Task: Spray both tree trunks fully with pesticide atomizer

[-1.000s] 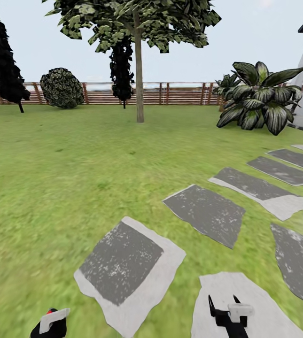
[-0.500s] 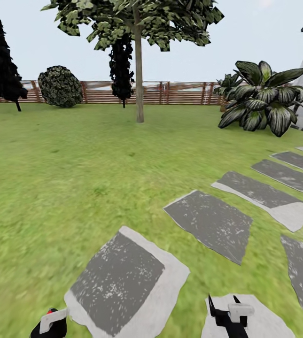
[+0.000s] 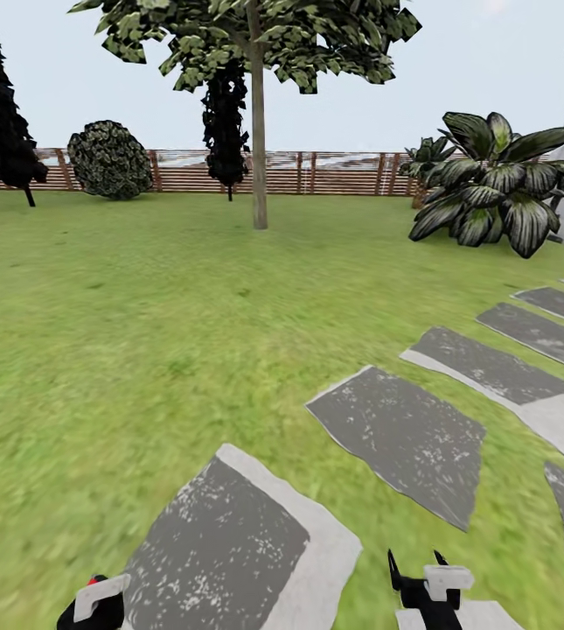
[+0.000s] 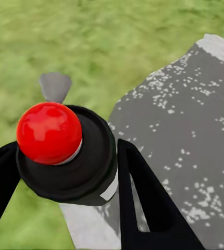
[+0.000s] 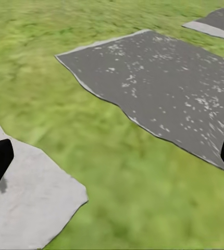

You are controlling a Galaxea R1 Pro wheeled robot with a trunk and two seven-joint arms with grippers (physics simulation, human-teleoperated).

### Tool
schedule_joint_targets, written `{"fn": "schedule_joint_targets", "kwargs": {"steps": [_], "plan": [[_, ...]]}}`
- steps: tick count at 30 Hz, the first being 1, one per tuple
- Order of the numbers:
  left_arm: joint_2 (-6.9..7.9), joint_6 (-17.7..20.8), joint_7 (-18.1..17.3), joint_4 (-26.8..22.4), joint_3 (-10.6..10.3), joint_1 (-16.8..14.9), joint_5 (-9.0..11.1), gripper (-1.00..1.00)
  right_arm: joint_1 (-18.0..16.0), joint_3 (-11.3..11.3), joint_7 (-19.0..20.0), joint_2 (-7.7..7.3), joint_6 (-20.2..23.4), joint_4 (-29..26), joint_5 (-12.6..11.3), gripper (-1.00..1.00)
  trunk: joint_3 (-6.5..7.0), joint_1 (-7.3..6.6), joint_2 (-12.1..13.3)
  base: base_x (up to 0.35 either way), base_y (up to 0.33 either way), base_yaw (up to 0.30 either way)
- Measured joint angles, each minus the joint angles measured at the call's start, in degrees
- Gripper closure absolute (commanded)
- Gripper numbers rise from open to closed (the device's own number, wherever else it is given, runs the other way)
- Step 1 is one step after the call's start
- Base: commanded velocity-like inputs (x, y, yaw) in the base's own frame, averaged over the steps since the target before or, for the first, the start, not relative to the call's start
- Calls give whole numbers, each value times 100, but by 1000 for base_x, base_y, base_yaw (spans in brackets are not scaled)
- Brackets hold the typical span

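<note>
- Between the left gripper's (image 4: pixel 65 172) black fingers sits the pesticide atomizer (image 4: pixel 65 156), red knob up, clamped tight; likely carried low for the drive.
- Right gripper (image 5: pixel 112 156) spread wide, holding nothing, over grass and stepping stones (image 5: pixel 153 78).
- Tree trunk (image 3: pixel 258 149) far ahead across the lawn (image 3: pixel 142 306), near the fence (image 3: pixel 334 172); well apart from the atomizer, too far to spray, I'd judge.

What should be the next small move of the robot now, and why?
Probably keep rolling forward over the lawn toward the tree trunk. The left tool already grips the sprayer with its red top, but the trunk stands far ahead near the fence, likely too far to spray.
</note>
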Motion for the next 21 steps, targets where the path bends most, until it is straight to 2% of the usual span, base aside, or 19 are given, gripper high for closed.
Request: {"fn": "schedule_joint_targets", "kwargs": {"steps": [21], "plan": [[2, -2, 4, 0, 1, 0, 2, 100, 0, 0, 0, 0, 0, 1, 3, -100, 0, 0, 0, 339, 0, 0]]}}
